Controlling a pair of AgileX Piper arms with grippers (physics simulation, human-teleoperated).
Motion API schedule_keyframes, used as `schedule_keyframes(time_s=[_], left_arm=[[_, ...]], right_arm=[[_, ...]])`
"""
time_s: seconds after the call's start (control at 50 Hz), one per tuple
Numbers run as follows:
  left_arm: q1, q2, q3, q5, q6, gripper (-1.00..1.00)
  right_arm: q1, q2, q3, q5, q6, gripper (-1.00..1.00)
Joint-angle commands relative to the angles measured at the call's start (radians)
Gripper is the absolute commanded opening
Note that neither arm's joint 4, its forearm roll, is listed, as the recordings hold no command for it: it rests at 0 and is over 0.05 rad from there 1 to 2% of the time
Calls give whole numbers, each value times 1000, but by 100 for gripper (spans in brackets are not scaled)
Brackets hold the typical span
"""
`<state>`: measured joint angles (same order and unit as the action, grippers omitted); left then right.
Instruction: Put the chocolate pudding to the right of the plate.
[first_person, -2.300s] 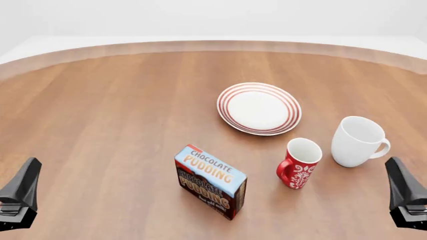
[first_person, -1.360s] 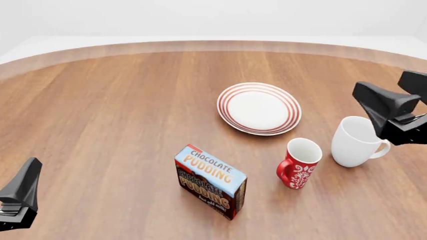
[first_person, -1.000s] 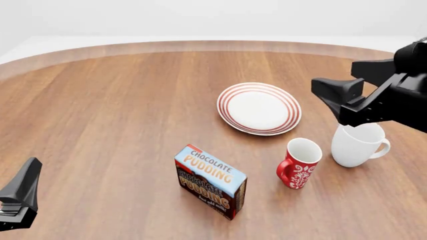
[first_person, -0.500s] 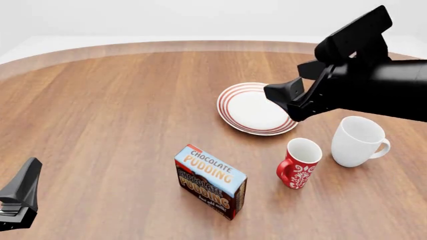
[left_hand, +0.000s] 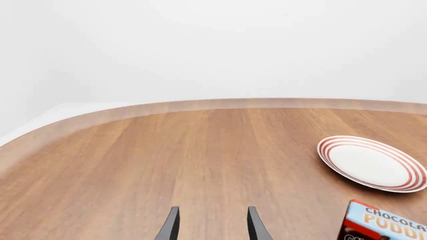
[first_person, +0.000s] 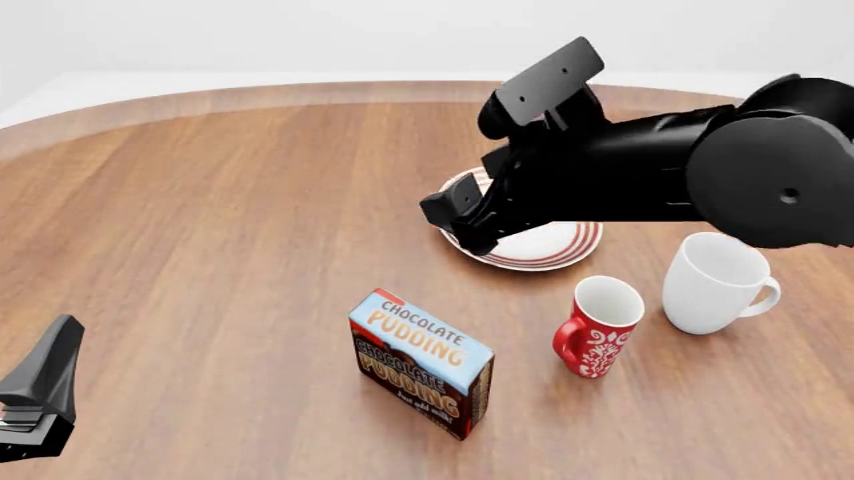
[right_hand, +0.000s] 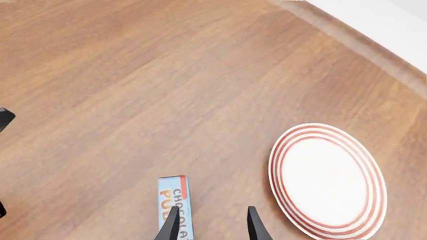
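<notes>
Right gripper open, empty, above plate; chocolate pudding nearer cam, below. Left gripper open, well apart.

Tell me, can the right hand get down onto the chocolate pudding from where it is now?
Probably yes. The right hand hangs open above the table, and nothing lies between it and the chocolate pudding; the mugs stand off to the side.

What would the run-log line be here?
right tool: open, above table between plate and chocolate pudding | pudding: untouched | left tool: open

Right claw apparently open, left claw likewise.
</notes>
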<state>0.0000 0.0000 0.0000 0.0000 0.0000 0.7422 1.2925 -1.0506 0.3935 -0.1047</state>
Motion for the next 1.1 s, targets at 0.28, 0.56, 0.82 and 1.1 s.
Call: schedule_keyframes(time_s=[0.28,0.56,0.82,1.1], left_arm=[[0,0,0,0,0,100],[0,0,0,0,0,100],[0,0,0,0,0,100],[0,0,0,0,0,100]], right_arm=[[118,285,-110,-51,125,100],[98,329,-38,-105,149,100],[105,403,9,-137,181,100],[144,460,-4,-147,232,100]])
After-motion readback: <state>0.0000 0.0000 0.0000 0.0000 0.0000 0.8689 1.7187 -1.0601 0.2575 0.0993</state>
